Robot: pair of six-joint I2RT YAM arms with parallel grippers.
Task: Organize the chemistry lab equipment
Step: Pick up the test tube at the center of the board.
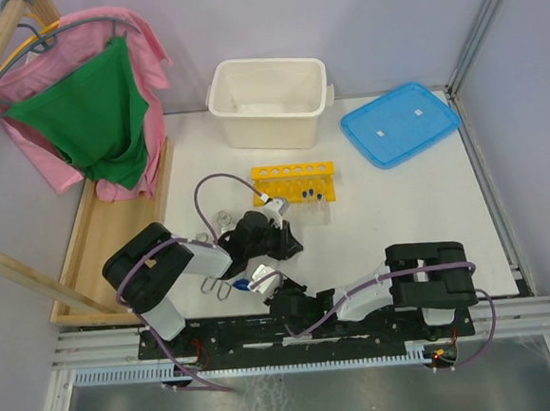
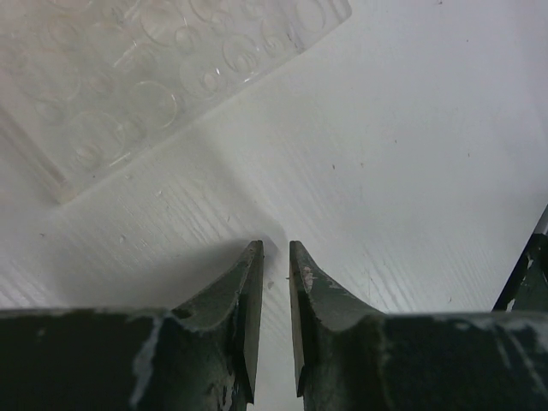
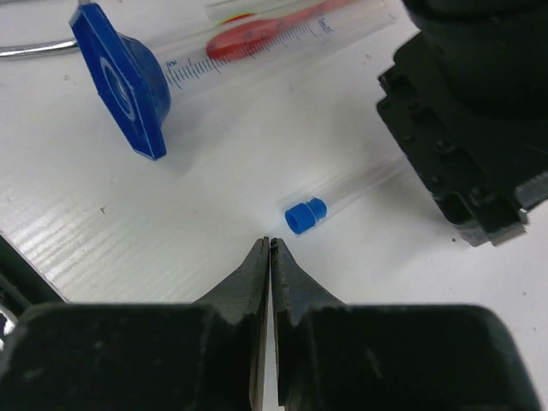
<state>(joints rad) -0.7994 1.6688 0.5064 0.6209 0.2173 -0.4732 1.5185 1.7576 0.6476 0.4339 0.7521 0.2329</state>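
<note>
Right gripper: we see the jaws pressed flat together, no gap, nothing between them. Just ahead of the tips lies a small tube on its side, apart from the fingers. It has a clear, thin wall and a ribbed blue cap pointing towards the jaws.

Beyond it lies a measuring cylinder, also on its side. It is clear, with printed blue graduation marks and a flat, blue, angular foot. A thin red rod shows through its wall (we cannot tell whether it is inside or behind). The left arm's black casing fills the right of this view.

Left gripper: the jaws are parted by a narrow slit with bare table showing through, holding nothing. The fingers are dark, scuffed, and flecked with white. The tips sit low over the table, which is white with a faint wood-grain texture. Up and to the left lies a clear plastic plate moulded with rows of round wells.

From above, we see both grippers near the front middle of the table, with metal tongs just to their left. The yellow rack stands further back, with a row of round holes on top and a few blue-capped tubes at its near side. Behind it is a white tub, with a flat blue lid to its right.
</note>
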